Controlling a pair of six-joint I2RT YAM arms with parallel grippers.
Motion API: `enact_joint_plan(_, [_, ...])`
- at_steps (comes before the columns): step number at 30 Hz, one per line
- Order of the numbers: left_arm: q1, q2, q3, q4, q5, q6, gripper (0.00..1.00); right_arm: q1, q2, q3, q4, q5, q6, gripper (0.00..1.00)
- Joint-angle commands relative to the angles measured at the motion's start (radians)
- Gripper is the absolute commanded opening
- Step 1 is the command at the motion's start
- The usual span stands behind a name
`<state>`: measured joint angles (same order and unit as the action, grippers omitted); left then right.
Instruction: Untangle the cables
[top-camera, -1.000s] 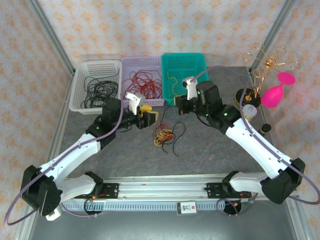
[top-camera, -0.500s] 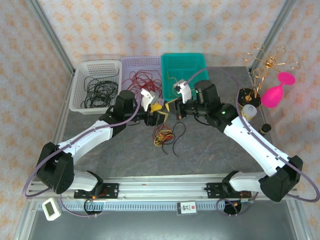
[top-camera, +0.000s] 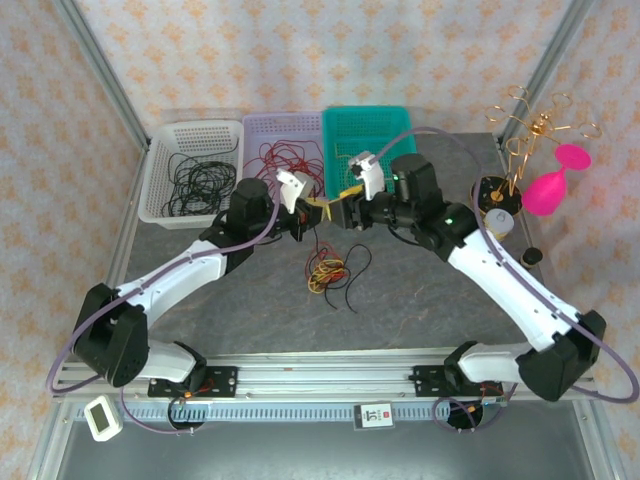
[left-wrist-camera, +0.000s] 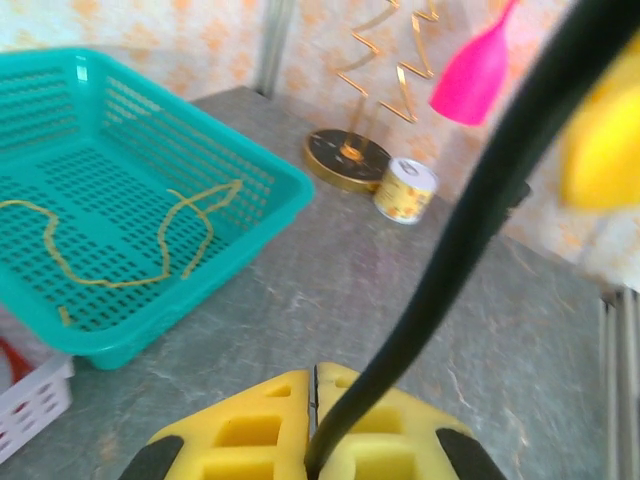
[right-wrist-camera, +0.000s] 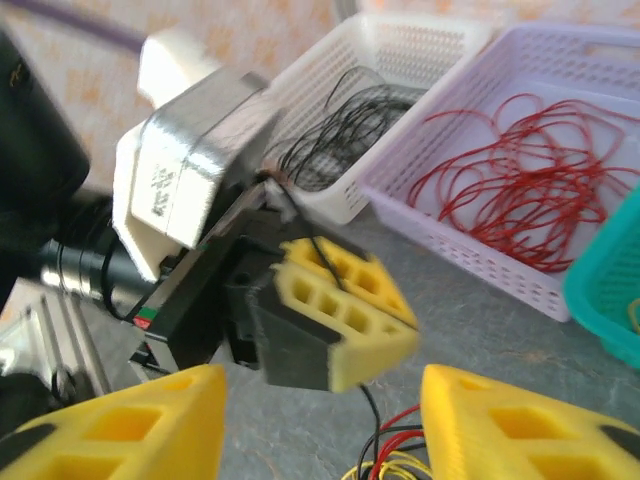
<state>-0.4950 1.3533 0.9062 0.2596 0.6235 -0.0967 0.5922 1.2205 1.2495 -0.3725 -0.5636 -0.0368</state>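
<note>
So the left gripper (left-wrist-camera: 315, 428) is clamped on a black cable (left-wrist-camera: 470, 220), with the right gripper (right-wrist-camera: 320, 400) open just beside it. The tangle (top-camera: 328, 272) sits mid-table, nearer than both. I'd lift slowly so the cable slides free without dragging the rest.

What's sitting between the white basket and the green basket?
Between the white basket and the green basket stands a purple basket holding red wires, seen in the top view.
</note>
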Motion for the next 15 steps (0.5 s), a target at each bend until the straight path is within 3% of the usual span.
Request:
enact_joint_plan(1, [0.002, -0.095, -0.05, 0.144, -0.111, -0.1, 0.0, -0.08, -0.16, -0.117, 0.133, 0.063, 0.088, 0.58])
enact_joint_plan(3, [-0.002, -0.132, -0.065, 0.154, -0.126, -0.13, 0.0, -0.115, -0.219, -0.234, 0.237, 0.029, 0.121, 0.58])
enact_joint_plan(5, [-0.008, -0.159, -0.062, 0.142, -0.122, -0.149, 0.0, -0.113, -0.258, -0.355, 0.367, -0.081, 0.123, 0.54])
enact_joint_plan(8, [-0.032, -0.182, -0.035, 0.09, -0.125, -0.164, 0.0, -0.062, -0.249, -0.504, 0.663, -0.196, 0.169, 0.49])
enact_joint_plan(11, [-0.048, -0.191, -0.009, 0.054, -0.131, -0.179, 0.0, 0.031, -0.15, -0.537, 0.847, -0.213, 0.148, 0.45])
enact_joint_plan(15, [-0.057, -0.19, 0.023, 0.032, -0.128, -0.2, 0.0, 0.079, 0.05, -0.456, 0.929, -0.262, 0.123, 0.34])
